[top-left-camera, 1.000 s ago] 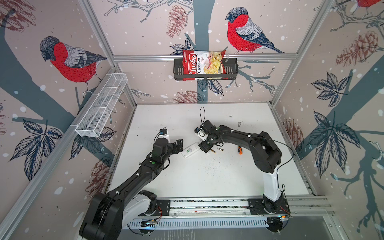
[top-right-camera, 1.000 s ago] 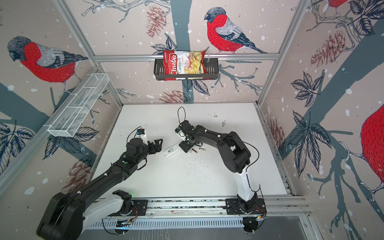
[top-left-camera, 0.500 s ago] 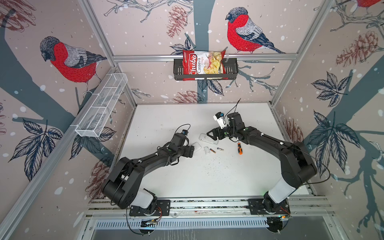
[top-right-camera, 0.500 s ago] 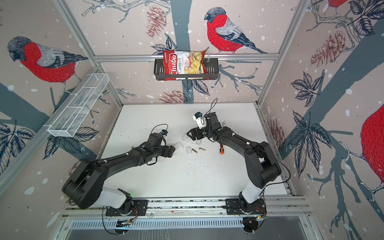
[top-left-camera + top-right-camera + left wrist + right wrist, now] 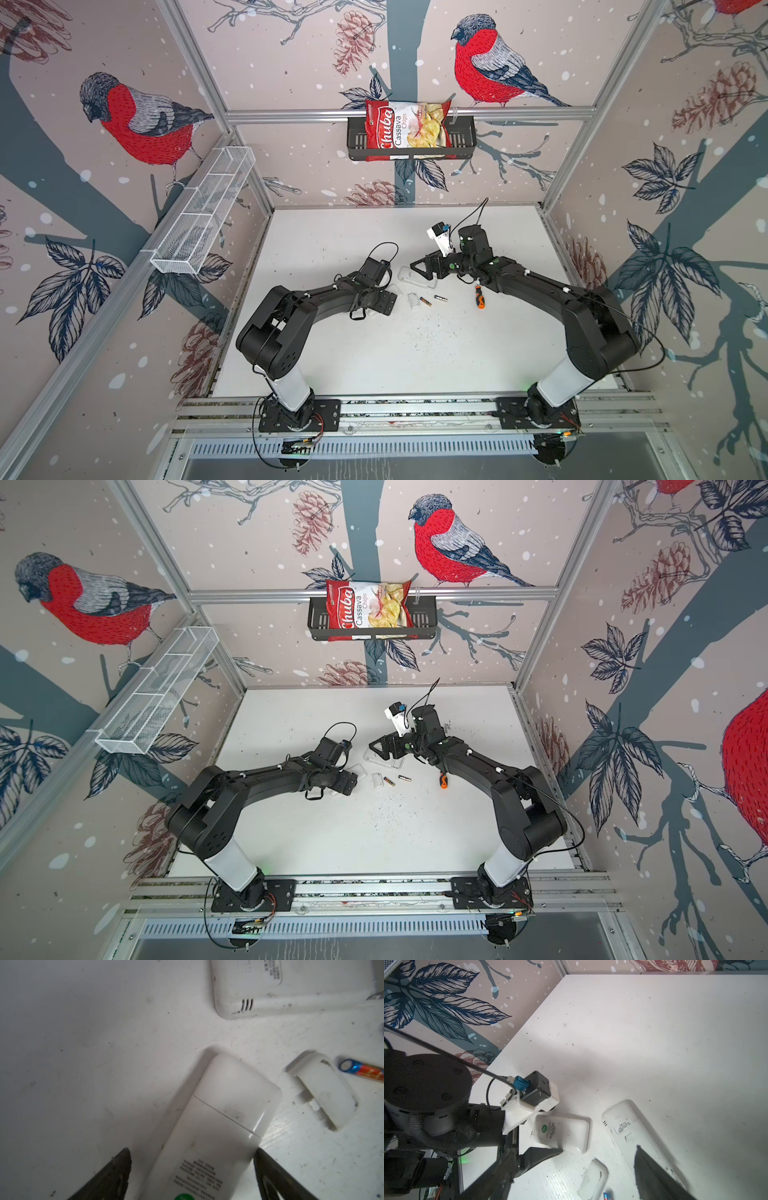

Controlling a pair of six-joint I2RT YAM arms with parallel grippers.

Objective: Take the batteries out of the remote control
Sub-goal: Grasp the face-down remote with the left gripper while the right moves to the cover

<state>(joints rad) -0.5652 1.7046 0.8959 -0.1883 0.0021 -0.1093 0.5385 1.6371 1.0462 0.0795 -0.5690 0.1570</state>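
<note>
The left gripper (image 5: 191, 1155) is spread, and the short remote (image 5: 228, 1105) is straddled between its fingers, not yet pinched. 2 batteries (image 5: 424, 301) are seen lying loose beyond the fingertips, past the detached cover (image 5: 324, 1088). The right gripper (image 5: 599, 1149) is likewise spread, above the long remote (image 5: 629, 1130). The jaws should be centred before closing, so that the short remote is gripped squarely and its back stays reachable.

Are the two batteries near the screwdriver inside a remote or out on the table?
Out. Both batteries lie loose on the white table, between the detached cover and the screwdriver.
</note>
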